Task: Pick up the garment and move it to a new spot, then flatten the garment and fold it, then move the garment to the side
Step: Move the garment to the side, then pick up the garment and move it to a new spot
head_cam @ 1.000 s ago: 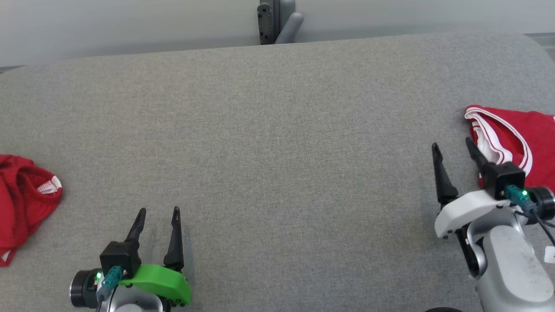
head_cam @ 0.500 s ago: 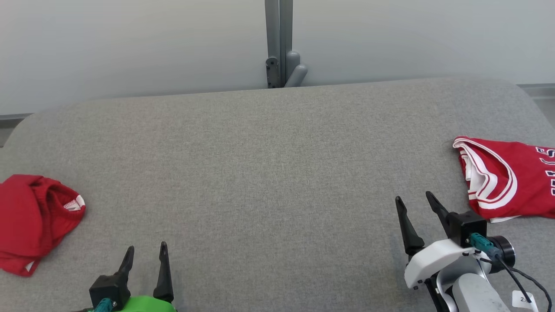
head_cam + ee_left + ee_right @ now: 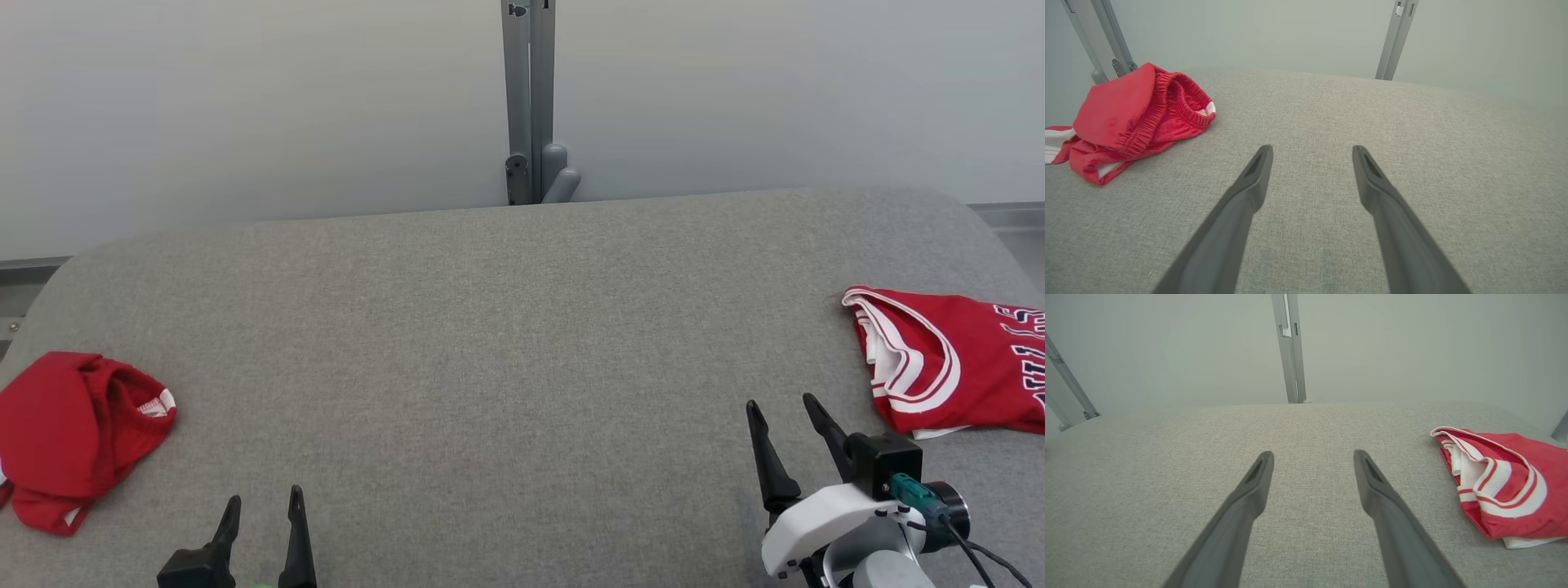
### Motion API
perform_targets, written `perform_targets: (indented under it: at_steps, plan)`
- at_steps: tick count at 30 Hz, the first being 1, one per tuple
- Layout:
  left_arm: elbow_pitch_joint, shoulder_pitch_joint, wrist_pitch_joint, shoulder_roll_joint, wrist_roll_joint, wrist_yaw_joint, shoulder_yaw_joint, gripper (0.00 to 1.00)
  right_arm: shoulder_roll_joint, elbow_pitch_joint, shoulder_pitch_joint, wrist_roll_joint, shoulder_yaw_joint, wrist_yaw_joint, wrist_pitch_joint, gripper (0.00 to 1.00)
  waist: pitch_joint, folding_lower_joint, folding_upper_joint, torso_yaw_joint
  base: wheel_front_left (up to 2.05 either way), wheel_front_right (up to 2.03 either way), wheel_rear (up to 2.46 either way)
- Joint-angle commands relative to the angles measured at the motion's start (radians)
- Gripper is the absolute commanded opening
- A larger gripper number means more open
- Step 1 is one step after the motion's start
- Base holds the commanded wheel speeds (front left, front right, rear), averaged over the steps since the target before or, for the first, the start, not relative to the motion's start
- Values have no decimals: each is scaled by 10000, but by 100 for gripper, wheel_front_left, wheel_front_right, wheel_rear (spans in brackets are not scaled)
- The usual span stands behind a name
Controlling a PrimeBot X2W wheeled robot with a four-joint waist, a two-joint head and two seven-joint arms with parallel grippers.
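Note:
A folded red jersey with white trim lies flat at the table's right edge, also seen as the jersey in the right wrist view. A crumpled red garment with an elastic waistband sits at the left edge, shown closer as the crumpled garment. My right gripper stands open just left of and nearer than the jersey, touching nothing; its fingers hold only air. Low at the front left, my left gripper is open and empty, right of the crumpled garment.
The grey fabric table is bare between the two garments. A grey metal post rises behind its far edge against a pale wall. The table's corners are rounded and both garments lie close to the side edges.
The head camera has tilted up, so the whole picture slid down. My right gripper has drawn back from the jersey's edge. Both grippers sit nearer the front and stay open.

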Motion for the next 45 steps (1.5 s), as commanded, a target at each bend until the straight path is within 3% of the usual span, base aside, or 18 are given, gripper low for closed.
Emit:
perform_targets:
  at_steps: [1,12,20,28,42,45]
  plan:
    - [-12,89,6,27,-32,21,44,100,-20,-43,124,33,20,-15,-29,100,-42,0,0,-22,0,0,0]
    - [-55,133,5,27,56,-12,98,100,-16,-76,352,184,226,-15,-29,100,-89,0,0,-80,0,0,0]
    - [22,21,6,28,-57,160,118,100,-18,-20,292,76,213,-15,-29,100,132,0,0,437,0,0,0]
    - [183,-133,6,30,-13,209,258,100,-20,-325,396,90,395,-15,-29,100,364,0,0,1636,0,0,0]
    - [43,-144,6,28,632,161,715,100,-21,-503,209,111,751,-15,-29,100,658,0,0,4502,0,0,0]
    - [-6,-105,6,30,618,167,796,100,-30,-554,250,148,803,-15,-29,100,675,0,0,4792,0,0,0]
